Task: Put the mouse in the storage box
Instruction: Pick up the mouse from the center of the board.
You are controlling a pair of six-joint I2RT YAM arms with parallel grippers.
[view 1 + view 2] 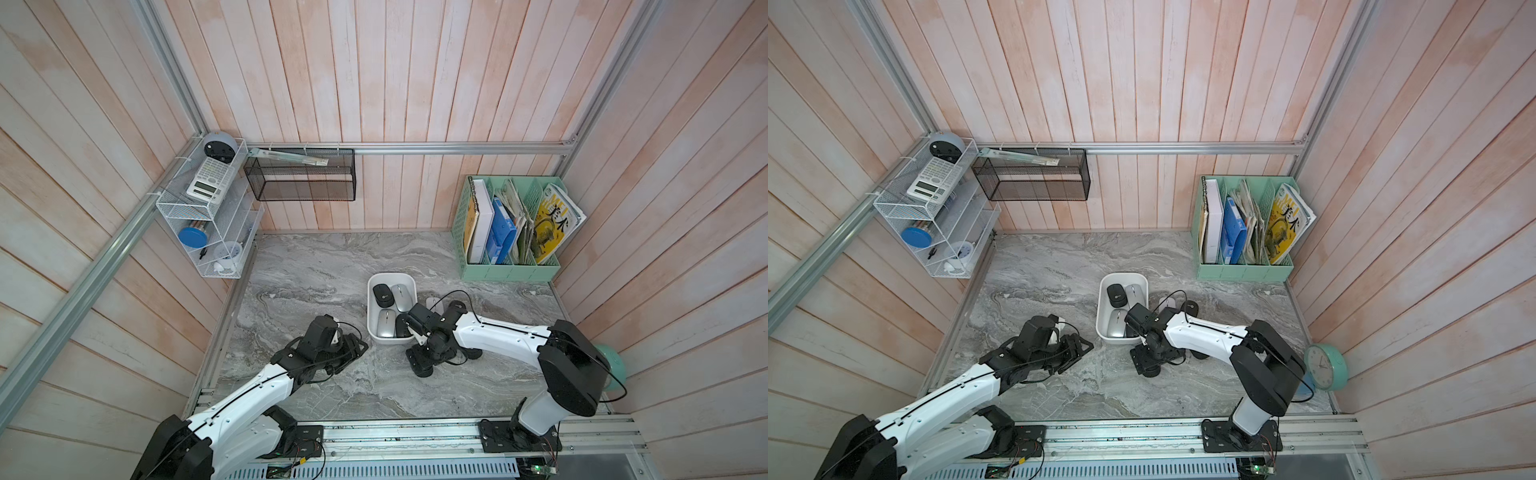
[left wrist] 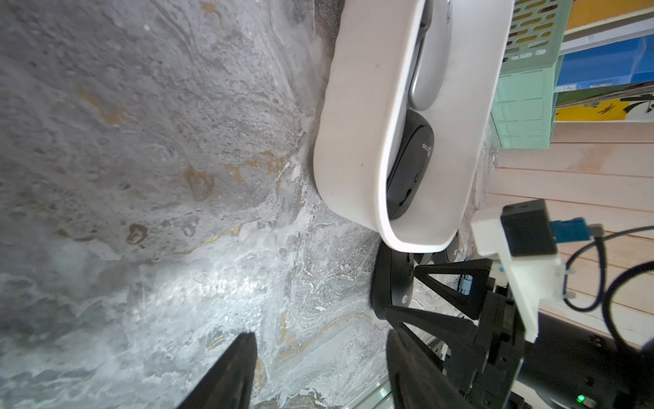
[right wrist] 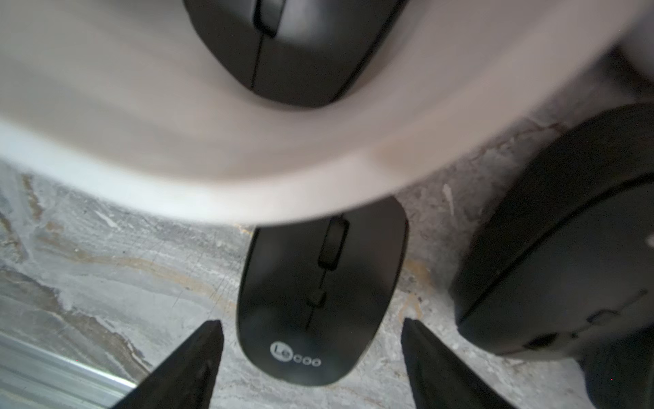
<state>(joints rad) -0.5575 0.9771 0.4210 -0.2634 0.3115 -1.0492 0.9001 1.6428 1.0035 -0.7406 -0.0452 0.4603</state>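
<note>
Black against the grey stone (image 3: pixel 106 265) — found the mouse (image 3: pixel 318 304) lying just outside the near end of the storage box (image 1: pixel 391 276), not yet lifted. Counted four mice (image 1: pixel 380 294) already inside it, other mice (image 1: pixel 457 308) waiting beside its right wall. Saw the right gripper (image 3: pixel 311 321) spread wide astride that mouse, the left gripper (image 2: pixel 320 336) parted and empty off the box's left wall.

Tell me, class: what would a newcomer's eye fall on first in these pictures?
Likely the white box holding four mice, black and silver, in the middle of the table. Next, the right arm's fingers, open on either side of a black mouse lying just outside the box. Then the green file rack at the back right.
</note>
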